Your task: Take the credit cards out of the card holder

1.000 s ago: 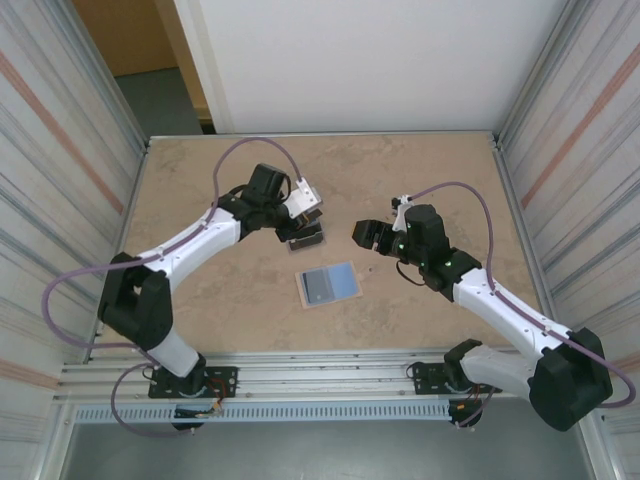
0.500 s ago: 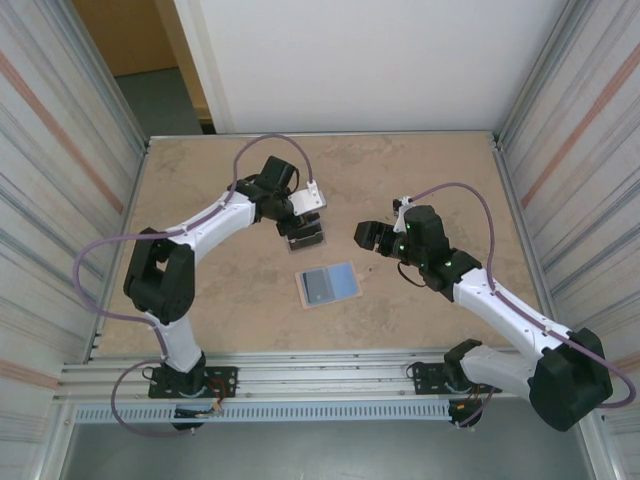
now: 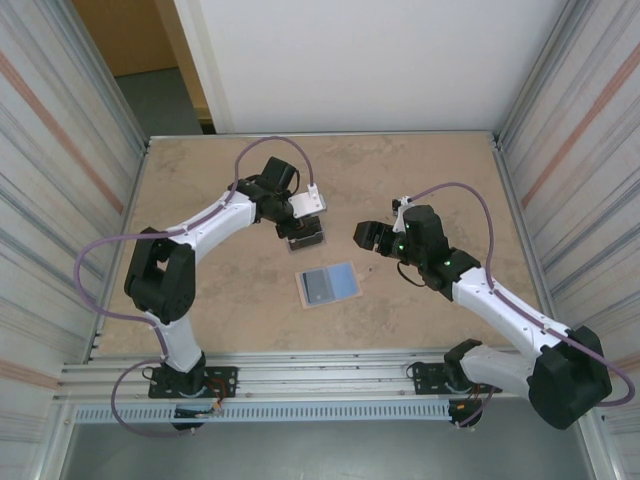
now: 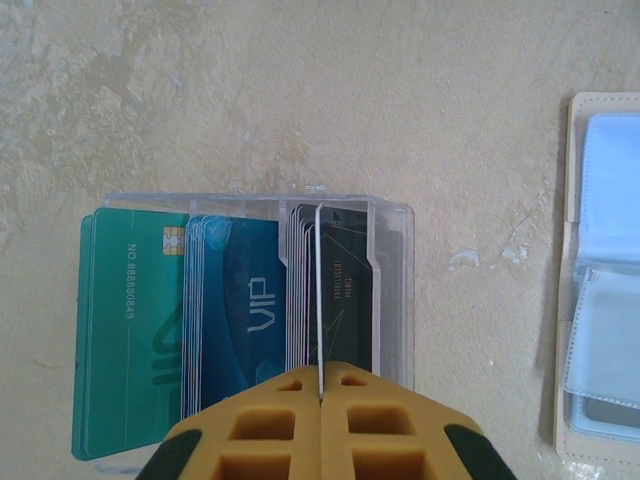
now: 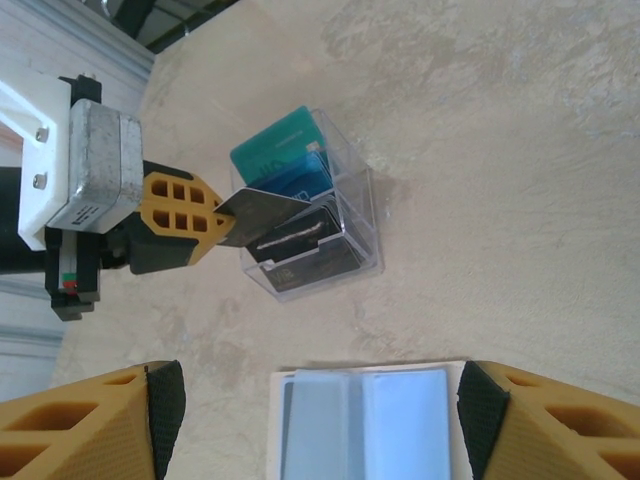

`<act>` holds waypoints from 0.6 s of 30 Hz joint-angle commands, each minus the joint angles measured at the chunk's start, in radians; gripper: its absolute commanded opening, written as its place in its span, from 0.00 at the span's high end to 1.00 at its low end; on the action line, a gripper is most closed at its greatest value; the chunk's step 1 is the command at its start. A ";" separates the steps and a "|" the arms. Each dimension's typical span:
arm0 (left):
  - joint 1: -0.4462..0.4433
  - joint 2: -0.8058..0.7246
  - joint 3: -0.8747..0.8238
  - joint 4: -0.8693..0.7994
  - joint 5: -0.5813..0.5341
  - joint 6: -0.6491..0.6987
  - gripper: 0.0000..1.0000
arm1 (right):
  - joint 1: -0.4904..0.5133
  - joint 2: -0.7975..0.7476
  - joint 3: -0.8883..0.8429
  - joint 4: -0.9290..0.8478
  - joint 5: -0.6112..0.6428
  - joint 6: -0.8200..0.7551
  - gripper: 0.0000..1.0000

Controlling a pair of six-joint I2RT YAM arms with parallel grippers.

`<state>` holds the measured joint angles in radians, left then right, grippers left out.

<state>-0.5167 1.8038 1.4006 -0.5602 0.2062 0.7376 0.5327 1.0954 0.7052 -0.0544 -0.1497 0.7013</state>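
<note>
Noted card holder [image 3: 329, 285] open flat near table centre, pale blue inside up, long axis left-right; beyond it, clear box [image 4: 395, 300] of credit cards [image 5: 285, 165], teal card [image 4: 130, 330] printed "NO" plus digits, blue card [image 4: 245, 315] "VIP"; left gripper [image 4: 320, 385] pinching 1 credit card [image 4: 318, 290] edge-on over box; right gripper [image 3: 362, 234] spread wide.
</note>
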 commanded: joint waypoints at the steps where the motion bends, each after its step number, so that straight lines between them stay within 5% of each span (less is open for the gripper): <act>1: -0.002 0.008 0.025 -0.041 0.038 0.020 1.00 | -0.002 0.001 0.036 0.013 0.009 -0.007 0.26; 18: 0.004 0.079 0.061 -0.058 0.024 0.035 1.00 | -0.002 -0.026 0.028 -0.001 0.019 -0.008 0.26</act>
<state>-0.5171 1.8645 1.4246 -0.5835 0.2192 0.7486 0.5327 1.0946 0.7052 -0.0547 -0.1493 0.7013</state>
